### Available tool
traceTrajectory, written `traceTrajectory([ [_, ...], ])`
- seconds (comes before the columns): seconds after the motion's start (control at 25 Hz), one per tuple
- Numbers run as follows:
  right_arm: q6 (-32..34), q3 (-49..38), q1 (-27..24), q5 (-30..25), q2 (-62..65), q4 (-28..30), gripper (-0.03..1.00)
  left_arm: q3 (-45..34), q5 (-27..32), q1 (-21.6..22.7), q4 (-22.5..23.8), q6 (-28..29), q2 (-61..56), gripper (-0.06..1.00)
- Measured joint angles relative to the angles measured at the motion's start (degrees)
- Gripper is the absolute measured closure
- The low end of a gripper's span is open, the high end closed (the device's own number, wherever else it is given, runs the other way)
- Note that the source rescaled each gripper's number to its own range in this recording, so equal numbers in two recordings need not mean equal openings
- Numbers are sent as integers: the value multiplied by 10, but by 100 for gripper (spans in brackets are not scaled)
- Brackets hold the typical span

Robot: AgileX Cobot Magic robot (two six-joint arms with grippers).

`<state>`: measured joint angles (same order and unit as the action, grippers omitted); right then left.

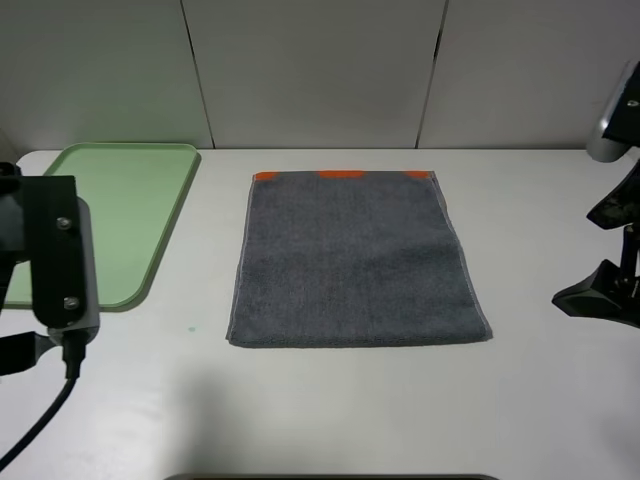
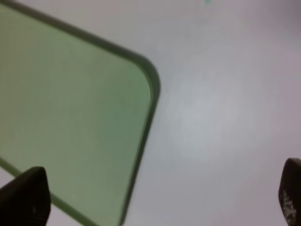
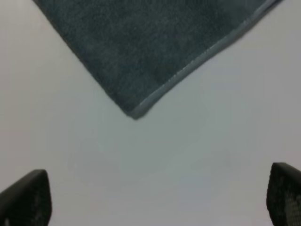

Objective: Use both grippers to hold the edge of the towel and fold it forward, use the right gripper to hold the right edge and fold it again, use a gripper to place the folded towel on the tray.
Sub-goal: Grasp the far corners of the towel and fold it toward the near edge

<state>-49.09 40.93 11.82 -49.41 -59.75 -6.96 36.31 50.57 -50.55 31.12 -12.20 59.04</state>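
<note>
Towel (image 1: 355, 262) lies flat and unfolded on the white table (image 1: 540, 400), orange patches along its far hem; the green tray (image 1: 130, 215) sits apart to its left. Over a tray corner hangs the left gripper (image 2: 157, 202), jaws spread wide; the right gripper (image 3: 155, 197), equally wide apart, hangs near a towel corner.

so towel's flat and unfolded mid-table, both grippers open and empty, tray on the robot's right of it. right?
No. The tray lies on the robot's left of the towel, not its right; the exterior high view shows it. The rest holds: towel flat and unfolded, left gripper and right gripper open and empty.
</note>
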Motion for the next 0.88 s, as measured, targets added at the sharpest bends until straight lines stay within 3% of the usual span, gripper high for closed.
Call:
traceTrajectory([
  [0.52,-45,0,0,47,-103,1,-3,1,-175,0,49,8,180,-4],
  [0.72,-64,0,0,60,-133,1,-3,16,-245,0,119,70,287,-4],
  [0.88,-66,0,0,77,-150,1,-3,57,-255,0,159,96,348,-4],
])
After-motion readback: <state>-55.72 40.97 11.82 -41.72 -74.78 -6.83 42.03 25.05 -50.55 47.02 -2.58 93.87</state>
